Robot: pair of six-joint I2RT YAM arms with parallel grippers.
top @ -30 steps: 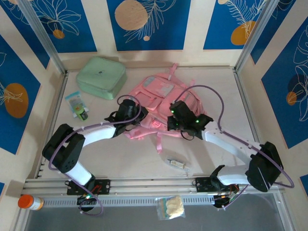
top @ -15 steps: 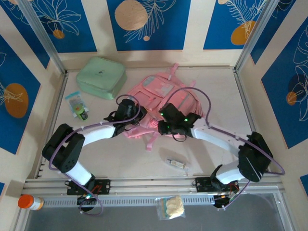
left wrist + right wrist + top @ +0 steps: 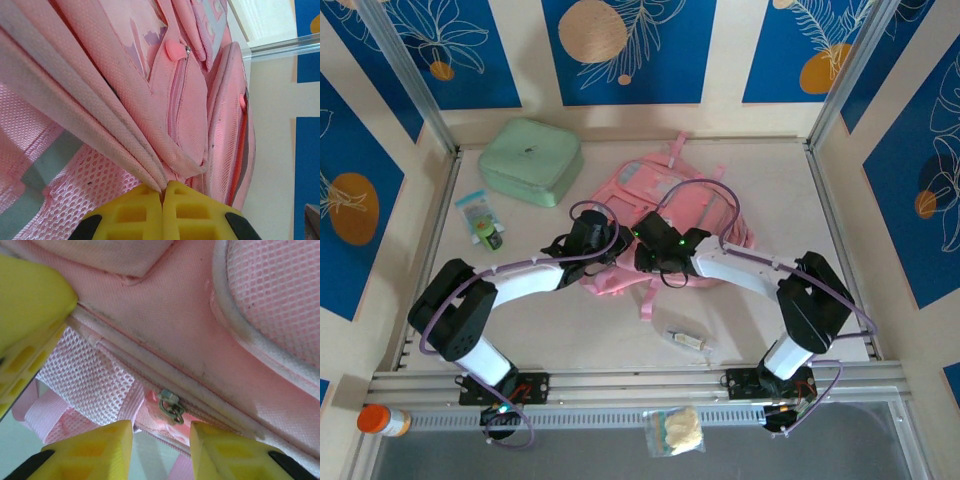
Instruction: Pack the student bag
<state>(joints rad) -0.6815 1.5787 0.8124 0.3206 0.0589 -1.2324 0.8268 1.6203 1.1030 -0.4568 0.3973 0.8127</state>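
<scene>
While the left tool (image 3: 162,189) pinches the pink mesh-lined student bag (image 3: 665,186), the right tool (image 3: 161,430) gapes empty.

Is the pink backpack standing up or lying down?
Lying down. In the top view the student bag is spread flat on the table, with its pocket side facing up at the camera.

Overhead camera sits above and behind my bases, facing down and forward across the table (image 3: 790,200), far enough back to take in both arms and the whole student bag (image 3: 665,185). Left wrist camera looks along my left gripper (image 3: 162,192), close up against the bag's pink fabric. Right wrist camera looks past my right gripper (image 3: 160,442), closer yet, at a zip pull (image 3: 171,407); all three views share the bag's near edge.
</scene>
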